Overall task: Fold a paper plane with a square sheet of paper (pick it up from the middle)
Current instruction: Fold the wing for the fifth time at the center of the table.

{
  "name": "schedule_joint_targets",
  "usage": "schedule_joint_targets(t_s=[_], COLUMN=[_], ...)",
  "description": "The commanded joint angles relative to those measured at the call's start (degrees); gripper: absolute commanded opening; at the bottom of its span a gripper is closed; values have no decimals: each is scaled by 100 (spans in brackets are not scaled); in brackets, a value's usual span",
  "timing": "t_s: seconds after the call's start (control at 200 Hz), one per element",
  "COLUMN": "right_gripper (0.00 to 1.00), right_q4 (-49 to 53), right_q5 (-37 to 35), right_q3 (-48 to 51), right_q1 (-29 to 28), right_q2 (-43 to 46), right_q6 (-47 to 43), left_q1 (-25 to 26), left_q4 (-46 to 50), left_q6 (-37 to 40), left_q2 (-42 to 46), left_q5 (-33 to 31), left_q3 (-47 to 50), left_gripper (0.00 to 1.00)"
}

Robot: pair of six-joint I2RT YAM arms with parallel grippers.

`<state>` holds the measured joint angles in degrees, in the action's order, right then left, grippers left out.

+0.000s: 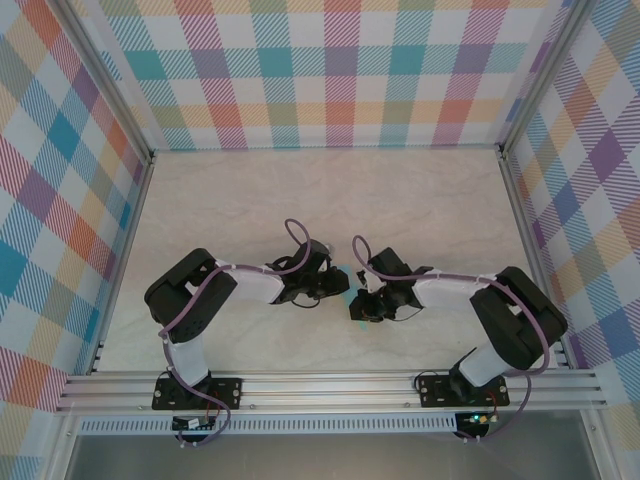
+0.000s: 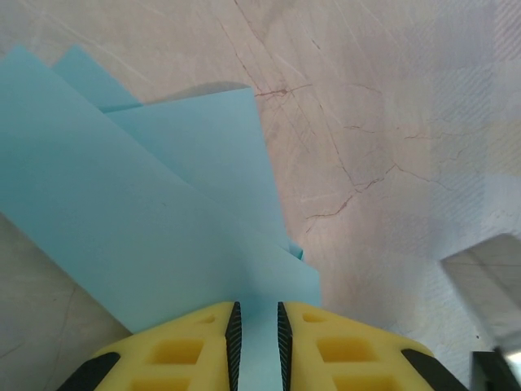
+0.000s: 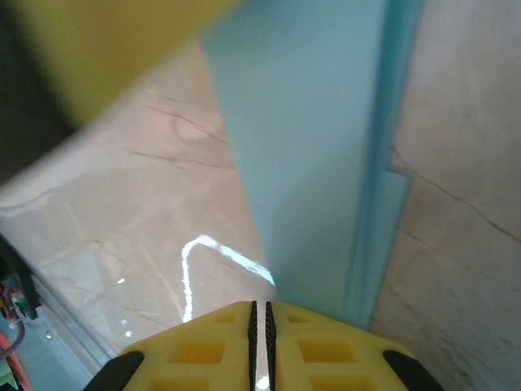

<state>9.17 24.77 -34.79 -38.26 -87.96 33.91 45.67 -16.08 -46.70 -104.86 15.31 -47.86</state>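
Evidently the two arms meet just short of the middle of the tabletop (image 1: 250, 200), a little toward its near edge, so that both can work one small piece of paper between them. The paper plane (image 2: 146, 220) is part-made: pale blue layers overlap and fan away from the left gripper (image 2: 256, 308), whose yellow fingers stand a narrow slot apart with a strip of the blue paper showing through that slot, so it is resting on the paper, not clamped on it.

From the right wrist, the same paper runs as a long flat panel with a doubled edge down to the right gripper (image 3: 260, 305). Its jaws are all but together, and they seem to press on the paper at the panel's lower corner, though the contact is hard to make out.

The left gripper stays still on the paper while the right one moves along it, likely pressing the crease. The paper lies on the tabletop.
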Motion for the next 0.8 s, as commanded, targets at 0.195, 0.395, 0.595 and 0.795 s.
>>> schedule_joint_targets(t_s=[0.195, 0.395, 0.595, 0.795], right_gripper=[17, 18, 20, 28], right_q4=[100, 91, 457, 996], right_q5=[227, 259, 50, 2], right_q3=[789, 1195, 1536, 1667], right_q1=[2, 3, 3, 1], right_q2=[598, 855, 1552, 2366], right_q6=[255, 584, 784, 832], left_q1=[-2, -39, -72, -84], left_q4=[368, 420, 456, 500], left_q6=[175, 231, 271, 318], left_q2=[-464, -431, -404, -490], left_q5=[-367, -341, -318, -257], left_q3=[46, 41, 34, -45], left_gripper=[22, 22, 21, 21])
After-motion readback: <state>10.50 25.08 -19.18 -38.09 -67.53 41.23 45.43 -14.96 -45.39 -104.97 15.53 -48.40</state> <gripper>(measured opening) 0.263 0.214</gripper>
